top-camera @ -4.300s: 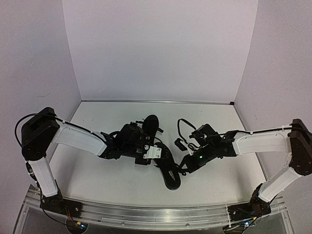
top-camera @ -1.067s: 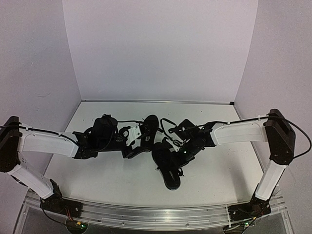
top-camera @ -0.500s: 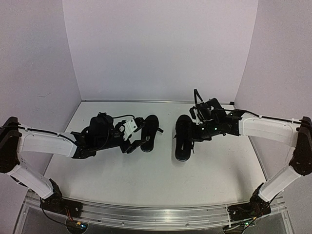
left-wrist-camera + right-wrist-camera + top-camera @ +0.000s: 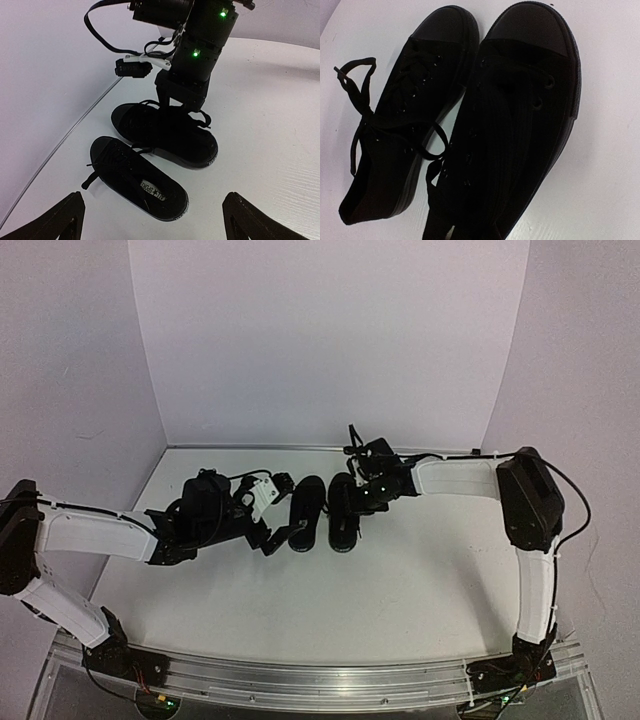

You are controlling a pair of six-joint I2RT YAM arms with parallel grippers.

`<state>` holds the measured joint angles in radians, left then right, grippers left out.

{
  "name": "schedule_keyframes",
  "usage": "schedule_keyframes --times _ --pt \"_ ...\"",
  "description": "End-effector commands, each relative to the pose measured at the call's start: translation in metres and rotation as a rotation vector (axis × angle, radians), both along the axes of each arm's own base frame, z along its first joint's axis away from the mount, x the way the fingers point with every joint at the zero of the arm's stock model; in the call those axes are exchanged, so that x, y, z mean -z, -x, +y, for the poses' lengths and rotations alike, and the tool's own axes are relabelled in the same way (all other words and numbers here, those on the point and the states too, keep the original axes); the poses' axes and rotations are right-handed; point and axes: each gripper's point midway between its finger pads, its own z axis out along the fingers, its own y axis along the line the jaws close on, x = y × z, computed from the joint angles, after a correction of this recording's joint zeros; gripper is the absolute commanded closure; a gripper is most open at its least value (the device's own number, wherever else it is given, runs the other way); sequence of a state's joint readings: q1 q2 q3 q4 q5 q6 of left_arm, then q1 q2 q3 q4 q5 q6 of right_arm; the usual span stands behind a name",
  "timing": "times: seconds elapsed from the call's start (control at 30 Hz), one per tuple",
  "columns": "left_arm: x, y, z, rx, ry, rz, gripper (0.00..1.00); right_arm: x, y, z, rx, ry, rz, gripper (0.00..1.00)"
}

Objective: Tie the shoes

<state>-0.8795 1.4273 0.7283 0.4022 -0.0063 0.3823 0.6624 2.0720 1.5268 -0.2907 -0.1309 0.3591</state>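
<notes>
Two small black shoes lie side by side, toes pointing away from the arm bases: the left shoe [image 4: 305,512] [image 4: 134,177] [image 4: 405,135] and the right shoe [image 4: 342,515] [image 4: 167,135] [image 4: 520,115]. My left gripper [image 4: 282,510] [image 4: 152,222] stands wide open just left of the left shoe, with nothing between its fingers [image 4: 55,220]. My right gripper [image 4: 355,498] [image 4: 182,97] reaches down into the right shoe at its lacing and is shut on it. Its fingertips are lost in the black of the shoe in the right wrist view. Loose lace ends [image 4: 357,95] trail from the left shoe.
The white table [image 4: 400,590] is closed in by pale walls at the back and both sides, with the back edge [image 4: 320,448] just behind the shoes. Both arms stretch inward over the middle of the table.
My right gripper has carried the right shoe leftward and set it next to the left shoe. My left gripper has opened wider and stayed about where it was.
</notes>
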Motion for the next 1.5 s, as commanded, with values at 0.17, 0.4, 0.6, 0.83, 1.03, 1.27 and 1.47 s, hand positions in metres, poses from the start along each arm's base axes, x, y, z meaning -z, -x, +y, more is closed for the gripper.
schedule_keyframes --times 0.17,0.4,0.6,0.83,1.03,1.27,1.47 --pt "-0.028 -0.006 0.012 -0.062 0.061 -0.058 0.01 -0.040 -0.025 0.048 -0.094 -0.177 -0.077 1.00" --pt "-0.014 -0.028 0.016 -0.169 0.047 0.069 0.00 -0.041 -0.013 0.034 -0.103 -0.137 -0.083 1.00" --pt "-0.016 -0.037 0.016 -0.181 0.080 0.107 0.00 -0.039 -0.004 0.029 -0.151 -0.113 -0.070 1.00" --pt "-0.019 -0.053 0.028 -0.262 0.150 0.214 0.00 -0.045 -0.003 0.021 -0.163 -0.102 -0.065 0.55" --pt "-0.023 -0.089 0.056 -0.373 0.223 0.475 0.00 -0.106 -0.009 0.006 -0.157 -0.133 -0.179 0.15" --pt "-0.029 -0.123 0.090 -0.431 0.378 0.768 0.00 -0.162 0.001 -0.004 -0.153 -0.219 -0.293 0.02" --pt "0.001 -0.113 0.120 -0.595 0.395 0.796 0.00 -0.152 0.026 -0.011 -0.112 -0.395 -0.326 0.02"
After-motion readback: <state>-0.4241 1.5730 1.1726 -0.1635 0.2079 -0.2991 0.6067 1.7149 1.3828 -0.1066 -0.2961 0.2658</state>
